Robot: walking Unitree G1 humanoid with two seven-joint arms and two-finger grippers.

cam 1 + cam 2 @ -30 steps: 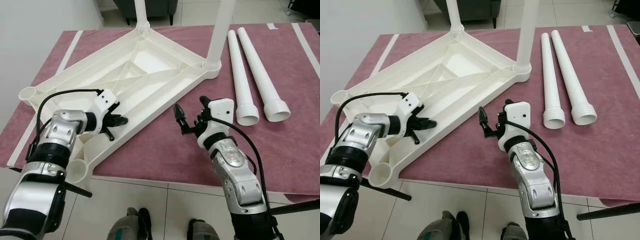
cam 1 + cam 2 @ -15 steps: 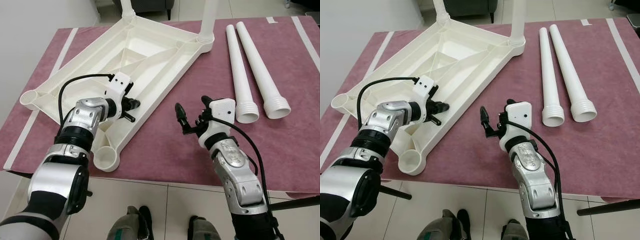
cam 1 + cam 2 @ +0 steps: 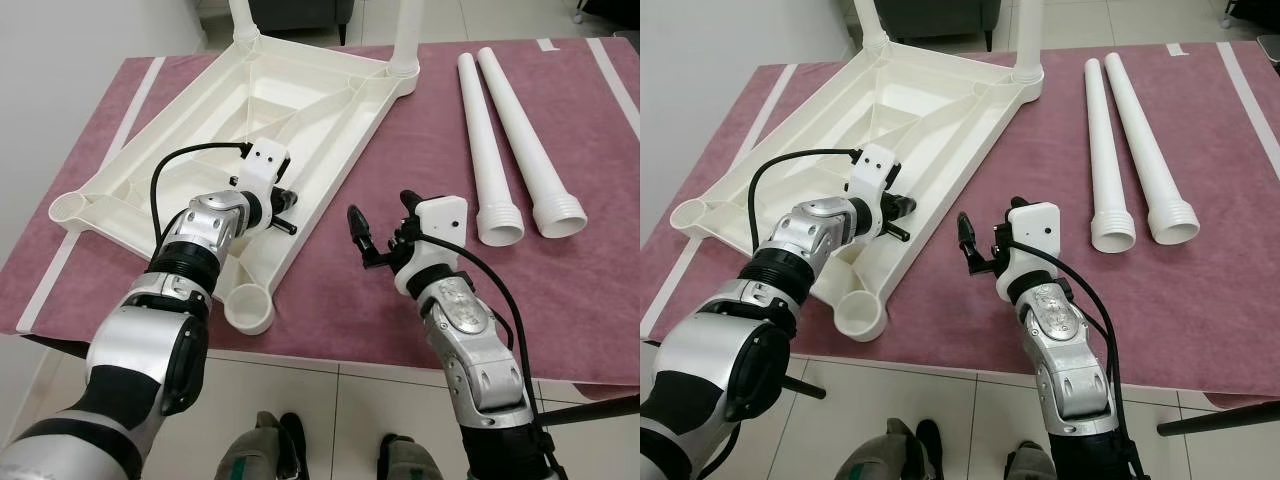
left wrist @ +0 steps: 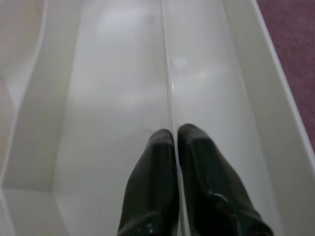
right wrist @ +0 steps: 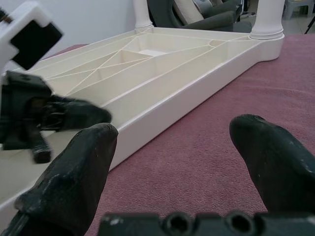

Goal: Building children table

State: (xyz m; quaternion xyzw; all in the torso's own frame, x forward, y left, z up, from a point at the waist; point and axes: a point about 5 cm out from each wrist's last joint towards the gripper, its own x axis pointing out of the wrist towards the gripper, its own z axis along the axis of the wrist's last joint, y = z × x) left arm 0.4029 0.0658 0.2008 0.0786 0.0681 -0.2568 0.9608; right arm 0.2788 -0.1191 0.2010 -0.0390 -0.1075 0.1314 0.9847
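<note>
left pincer clenched on tabletop rib | right pincer released | fitted legs cut off

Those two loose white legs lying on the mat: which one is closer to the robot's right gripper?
The inner loose leg, lying nearer the upturned tabletop, is closer to the right gripper; the outer leg lies beyond it.

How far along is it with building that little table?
About halfway, it seems. Two legs already stand in the upside-down tabletop. The left gripper pinches a rib inside the tabletop; the right gripper hovers open over the mat. Two loose legs lie on the mat, and two near sockets remain empty.
</note>
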